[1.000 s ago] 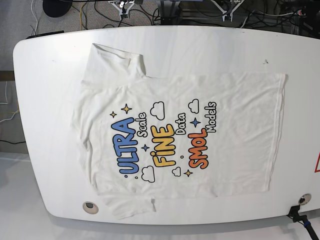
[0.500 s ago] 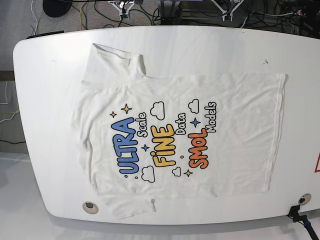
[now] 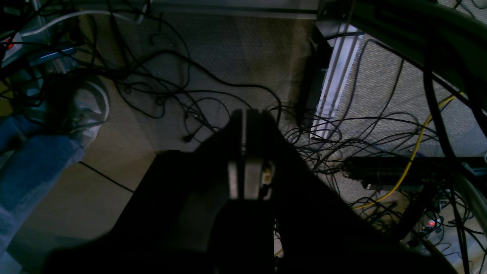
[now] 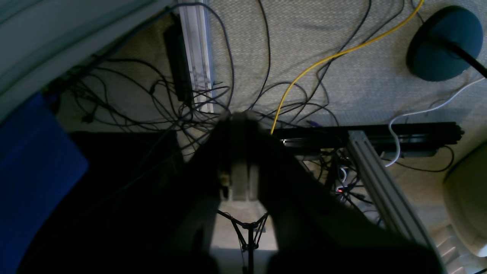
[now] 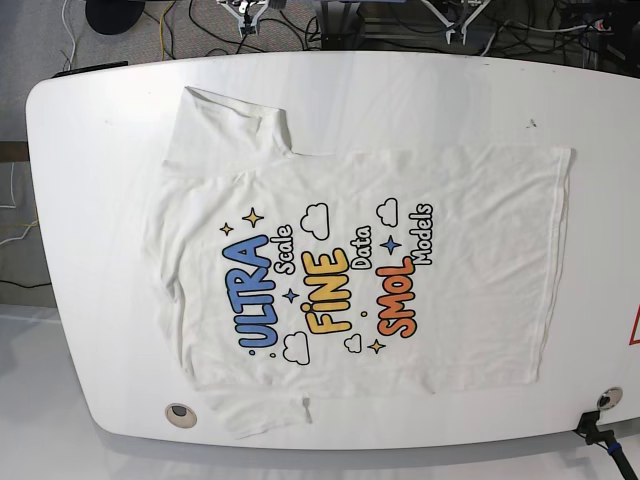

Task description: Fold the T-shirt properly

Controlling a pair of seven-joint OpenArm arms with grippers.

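The T-shirt (image 5: 360,270) lies spread flat on the white table (image 5: 90,150), print side up, collar toward the left and hem toward the right. One sleeve (image 5: 230,125) points to the far edge; the other (image 5: 260,412) is bunched at the near edge. Neither gripper is over the shirt in the base view. In the left wrist view my left gripper (image 3: 244,112) is shut with nothing in it, hanging above a cabled floor. My right gripper (image 4: 239,116) is likewise shut and empty above the floor behind the table.
A round grommet (image 5: 180,412) sits at the table's near left and another (image 5: 608,398) at the near right beside a black clamp (image 5: 595,428). Cables (image 3: 171,95), a yellow cable (image 4: 335,57), a dark round stand base (image 4: 443,43) and a jeans leg (image 3: 30,167) are on the floor.
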